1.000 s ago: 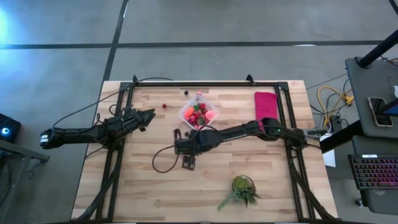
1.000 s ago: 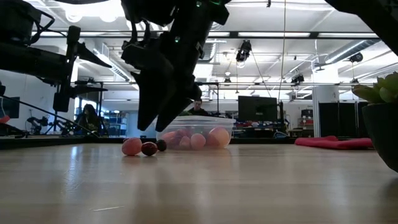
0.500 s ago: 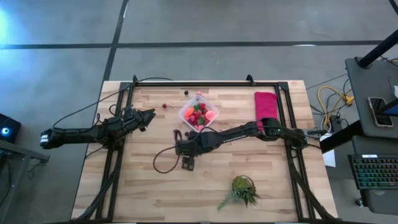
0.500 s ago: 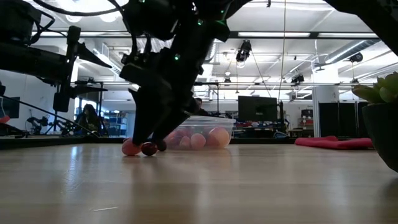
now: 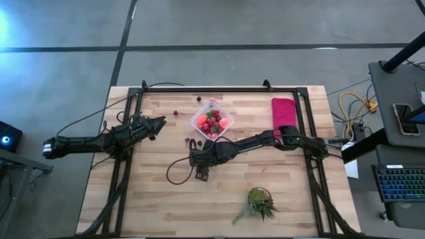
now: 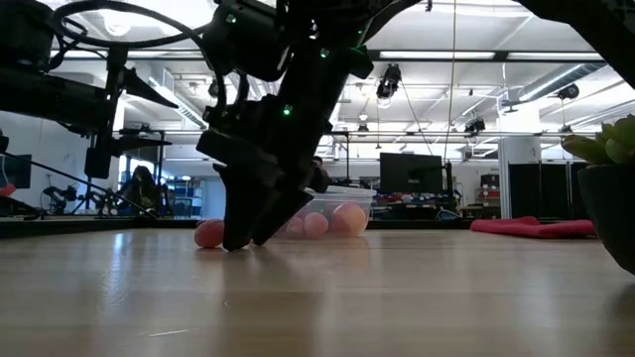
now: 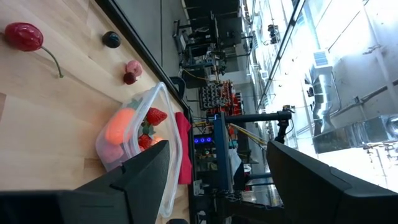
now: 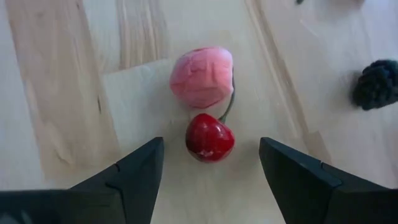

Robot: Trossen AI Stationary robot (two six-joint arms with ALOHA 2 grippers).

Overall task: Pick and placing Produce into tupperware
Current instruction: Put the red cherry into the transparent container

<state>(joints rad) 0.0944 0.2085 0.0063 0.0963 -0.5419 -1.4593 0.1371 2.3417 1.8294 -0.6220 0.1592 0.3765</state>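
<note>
My right gripper (image 8: pixel 211 144) is open and low over the table, pointing down; its two fingers stand on either side of a red cherry (image 8: pixel 210 138) without touching it. A pink berry-like piece (image 8: pixel 202 77) lies just beyond the cherry, and a dark berry (image 8: pixel 377 84) lies off to one side. In the high view this gripper (image 5: pixel 193 150) is just on the near-left side of the clear tupperware (image 5: pixel 212 121), which holds red, pink and orange pieces. My left gripper (image 5: pixel 159 121) waits open to the left of the tupperware (image 7: pixel 143 143).
Loose pieces lie on the table to the left of and beyond the tupperware: a cherry (image 5: pixel 175 113), a dark berry (image 5: pixel 198 98) and a pink piece (image 5: pixel 212 100). The magenta cloth (image 5: pixel 283 111) lies at the far right. A green potted plant (image 5: pixel 260 202) stands near the near edge. A cable loops by the right gripper.
My right gripper has come down toward the table and now has its open fingers around the cherry and beside the pink piece. In the low view its fingertips have reached the tabletop and hide the cherry and the dark berry. The produce has stayed in place.
</note>
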